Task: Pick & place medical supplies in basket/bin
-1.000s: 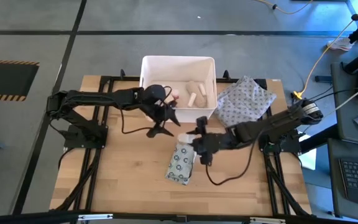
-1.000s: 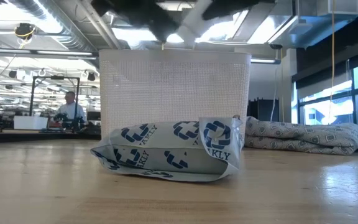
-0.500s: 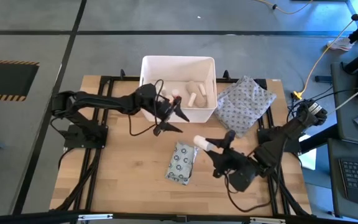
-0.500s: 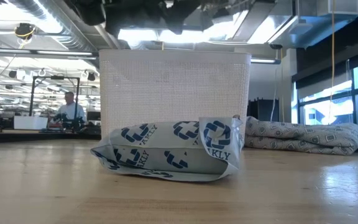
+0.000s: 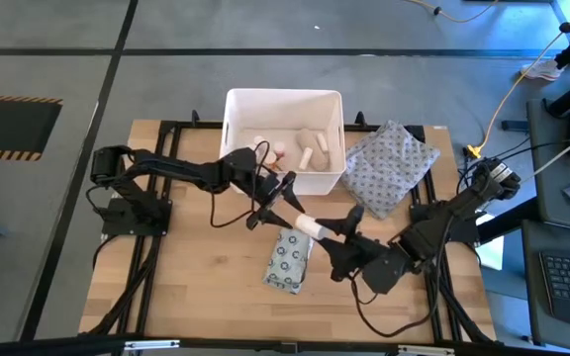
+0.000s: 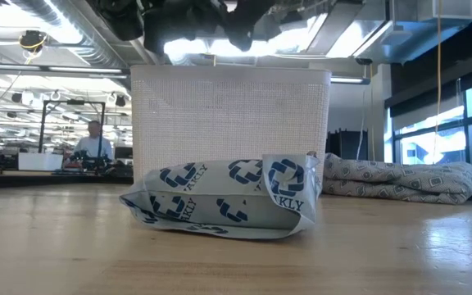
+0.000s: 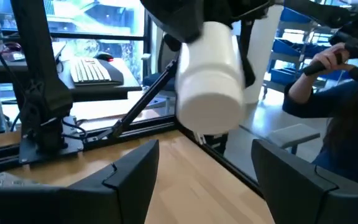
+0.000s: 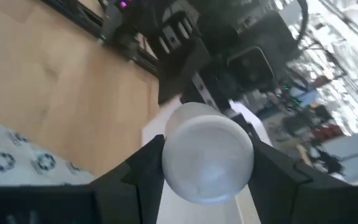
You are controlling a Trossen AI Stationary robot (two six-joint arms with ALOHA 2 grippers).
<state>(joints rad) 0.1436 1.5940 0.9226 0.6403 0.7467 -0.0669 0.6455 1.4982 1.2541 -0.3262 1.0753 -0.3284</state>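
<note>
Right hand (image 5: 310, 226) is pinching a white bottle (image 5: 302, 223), left hand (image 5: 271, 201) spread beside it; tub (image 5: 234, 133) has some supplies, dotted packet (image 5: 288, 258) still on the tabletop (image 5: 196, 277).

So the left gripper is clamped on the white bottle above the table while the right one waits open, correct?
Sides are swapped. The right gripper is clamped on the white bottle; the left gripper waits open facing it, as both wrist views show.

Even overhead light, soft shadows; bright ceiling glare in low view; right wrist view blurred, probably motion.
</note>
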